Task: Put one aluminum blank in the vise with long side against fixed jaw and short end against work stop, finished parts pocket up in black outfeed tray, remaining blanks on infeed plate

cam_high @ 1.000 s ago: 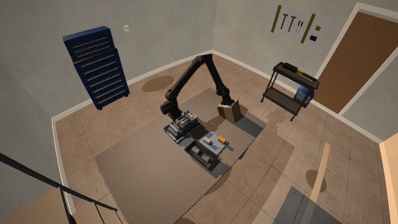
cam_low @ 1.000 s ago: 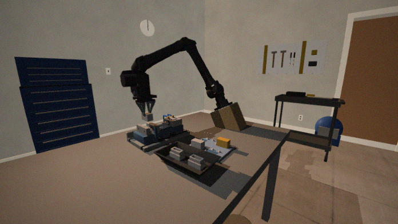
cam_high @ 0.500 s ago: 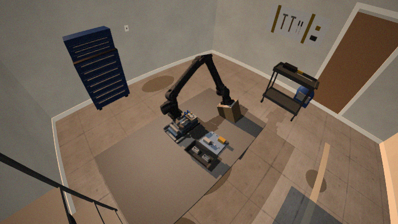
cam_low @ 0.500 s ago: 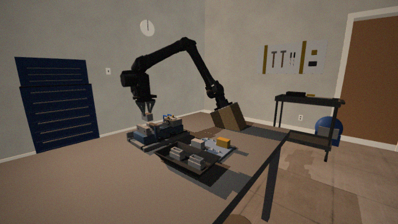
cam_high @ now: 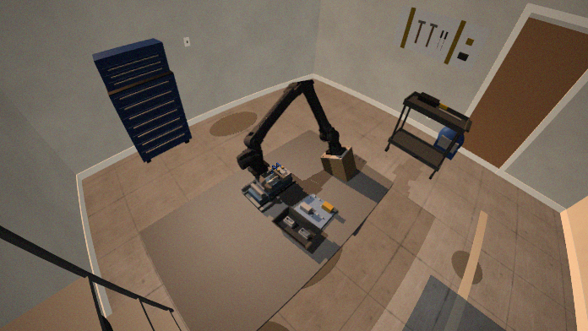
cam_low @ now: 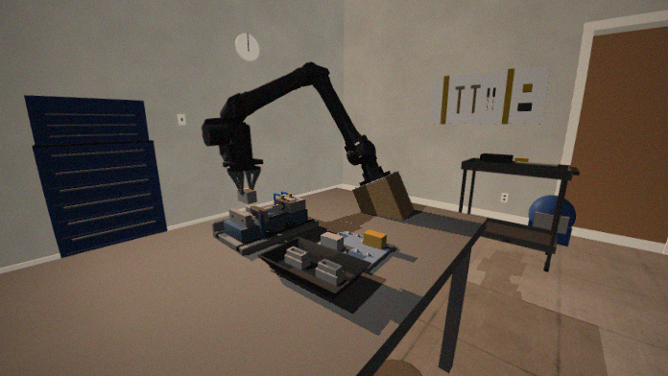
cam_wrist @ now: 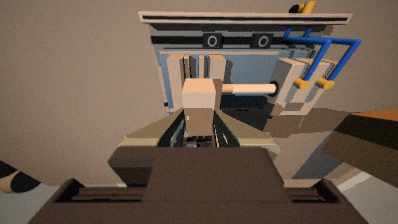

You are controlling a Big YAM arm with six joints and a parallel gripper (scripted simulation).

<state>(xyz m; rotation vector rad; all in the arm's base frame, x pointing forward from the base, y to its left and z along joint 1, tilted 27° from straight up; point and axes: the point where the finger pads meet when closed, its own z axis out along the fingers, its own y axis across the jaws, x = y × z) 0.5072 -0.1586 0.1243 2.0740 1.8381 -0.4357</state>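
Observation:
My gripper (cam_low: pixel 246 188) is shut on a plain gray aluminum blank (cam_low: pixel 248 195) and holds it in the air above the open vise (cam_low: pixel 270 218). In the wrist view the blank (cam_wrist: pixel 201 102) hangs straight over the gap between the jaws, beside the work stop rod (cam_wrist: pixel 248 89); the jaw with blue hoses (cam_wrist: pixel 300 80) is to the right. The black outfeed tray (cam_low: pixel 314 269) holds two pocketed finished parts (cam_low: pixel 298 257) (cam_low: pixel 329 270). The infeed plate (cam_low: pixel 357 245) carries a gray blank (cam_low: pixel 332 240) and a yellow brass blank (cam_low: pixel 374 238).
The arm's tan base block (cam_low: pixel 383 196) stands behind the infeed plate. A blue tool cabinet (cam_low: pixel 93 168) is at the left wall and a black cart (cam_low: pixel 518 201) at the right, both off the table.

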